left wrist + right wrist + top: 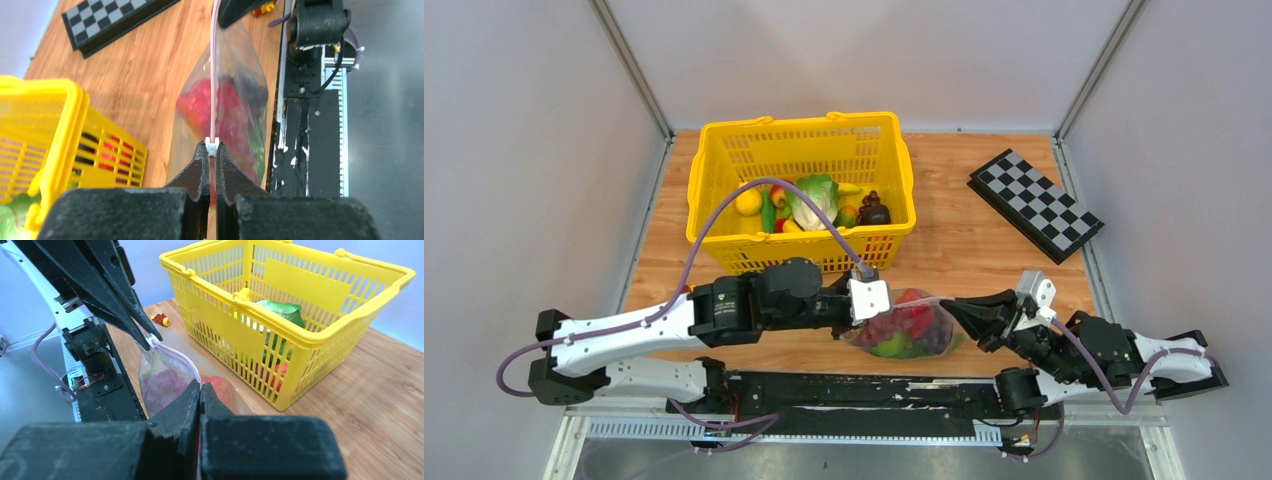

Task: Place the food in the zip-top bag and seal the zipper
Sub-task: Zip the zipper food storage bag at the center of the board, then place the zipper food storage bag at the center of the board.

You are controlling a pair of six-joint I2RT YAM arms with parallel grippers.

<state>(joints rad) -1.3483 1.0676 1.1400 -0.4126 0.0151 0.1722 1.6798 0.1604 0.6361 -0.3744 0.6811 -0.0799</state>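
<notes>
Left wrist view: left gripper (212,153) and right gripper (230,15) each pinch the pale pink zipper strip (214,85) of the clear crinkly bag (246,87), stretched between them.

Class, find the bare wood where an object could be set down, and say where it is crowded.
Free: bare table between yellow basket and checkerboard, and the patch on the checkerboard's near side. Crowded: the near edge, where left claw and right claw pinch the zip-top bag just before the basket.

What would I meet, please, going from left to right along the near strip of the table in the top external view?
left gripper → zip-top bag → right gripper
</notes>
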